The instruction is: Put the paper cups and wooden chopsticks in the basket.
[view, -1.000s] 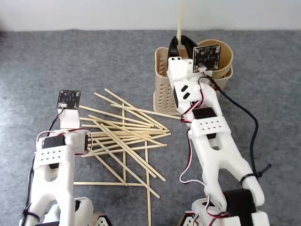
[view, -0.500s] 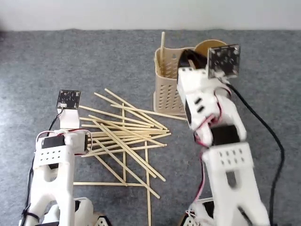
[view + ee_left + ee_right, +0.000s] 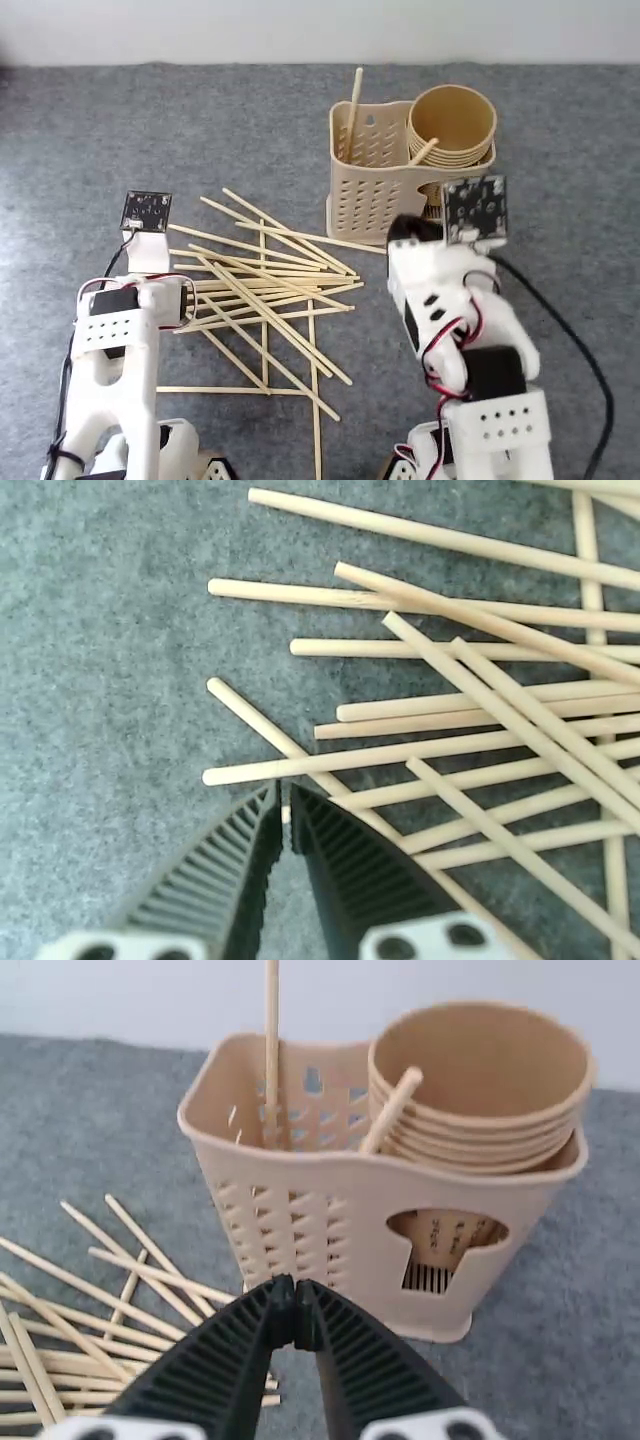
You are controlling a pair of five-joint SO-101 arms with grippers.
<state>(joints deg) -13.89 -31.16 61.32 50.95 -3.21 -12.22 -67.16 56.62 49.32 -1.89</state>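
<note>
Most of the work looks to be left. At the left, the left hand (image 3: 283,798) is clenched and empty, its tips low over the left edge of the chopstick pile (image 3: 265,285). One stick runs right beneath them, and I cannot tell whether they touch it. The pile lies loose on the grey bench (image 3: 100,130) between the two arms. It is a good many sticks, criss-crossed, several resting on top of others. The sticks at its far right end reach almost to the foot of the basket (image 3: 370,195).

That basket stands upright right of the pile, at the far side. Its left compartment holds one upright chopstick (image 3: 354,105), and a second stick (image 3: 422,152) leans near the divider, against the cups. The paper cups (image 3: 452,120) sit nested in one stack in the right compartment, so I judge that half of the task finished. Two sticks are in and the heap is yet to go.

At the right, the right hand (image 3: 294,1300) is clenched on nothing and hangs just near of the basket's front wall.

The crossed sticks are the main nuisance, since lifting one will likely drag or roll its neighbours. The cups fill their compartment, so the sticks must go into the left one, and the two already in it stand above the rim where an arm could knock them
</note>
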